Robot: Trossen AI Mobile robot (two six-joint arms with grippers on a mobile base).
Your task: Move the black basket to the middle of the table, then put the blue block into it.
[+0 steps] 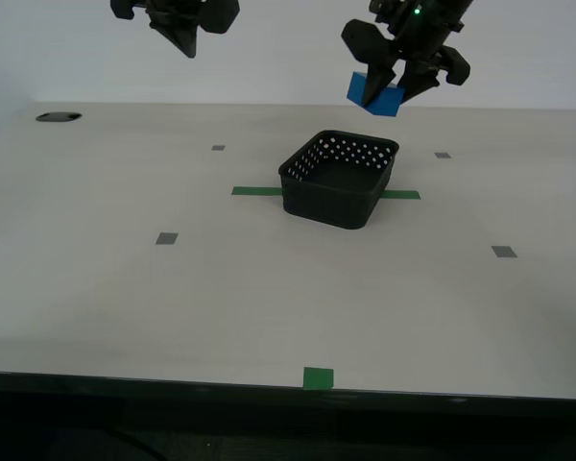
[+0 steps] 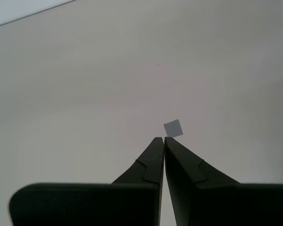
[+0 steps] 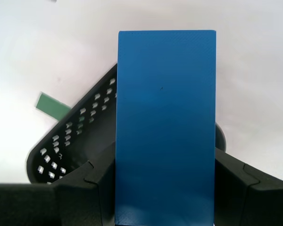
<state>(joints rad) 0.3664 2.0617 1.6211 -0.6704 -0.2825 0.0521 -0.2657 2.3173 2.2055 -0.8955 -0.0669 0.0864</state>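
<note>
A: Pale beige worktop (image 1: 96,288) under a plain white wall; green tape strips and small grey squares mark it. Going from the exterior view's left: my second tool (image 1: 187,36) hangs high above the far left part of the worktop, jaws pressed together, carrying nothing. Its wrist view shows only bare surface and one grey square (image 2: 173,128).

B: Centre?

A: Black basket (image 1: 338,179) sits about mid-worktop, over a green tape strip (image 1: 257,190), upright, empty so far as its visible interior shows.

B: And to the right?

A: My first tool (image 1: 396,84) is clamped on the blue block (image 1: 375,93), held in the air above and slightly beyond the basket's far right rim, clear of it. In its wrist view the block (image 3: 166,127) fills the gap between the jaws, basket below.

B: Handling?

A: Judgement: block looks rigid, light, with a smooth, possibly slippery skin. Flat opposite faces are the right hold, as now. Basket looks stiff, light plastic; take it by one wall. It may slide if bumped.
</note>
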